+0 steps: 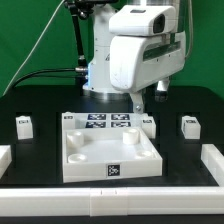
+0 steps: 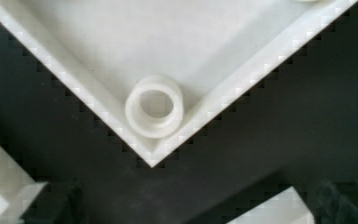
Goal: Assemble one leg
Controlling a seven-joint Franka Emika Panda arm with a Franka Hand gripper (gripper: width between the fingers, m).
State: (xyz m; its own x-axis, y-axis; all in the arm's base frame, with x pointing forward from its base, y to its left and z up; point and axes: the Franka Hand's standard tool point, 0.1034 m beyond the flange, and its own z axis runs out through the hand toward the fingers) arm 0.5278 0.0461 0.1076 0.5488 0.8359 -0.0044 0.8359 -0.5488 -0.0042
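A leg [image 1: 190, 125], a small white block with a tag, stands on the black table at the exterior view's right. Another leg [image 1: 22, 124] stands at the left. Two more small white blocks sit by the tray's back corners, one on the left [image 1: 68, 117] and one on the right [image 1: 148, 122]. The large white tray [image 1: 75, 150] lies in the middle. My gripper [image 1: 139, 101] hangs over the tray's back right corner, open and empty. The wrist view shows a tray corner with a round socket [image 2: 153, 104], and my gripper [image 2: 185, 203] has its dark fingers [image 2: 34, 205] wide apart.
The marker board [image 1: 110, 122] lies just behind the tray. White bars lie at the front left [image 1: 5, 157] and front right [image 1: 212, 160] of the table. A green wall and cables are behind the arm.
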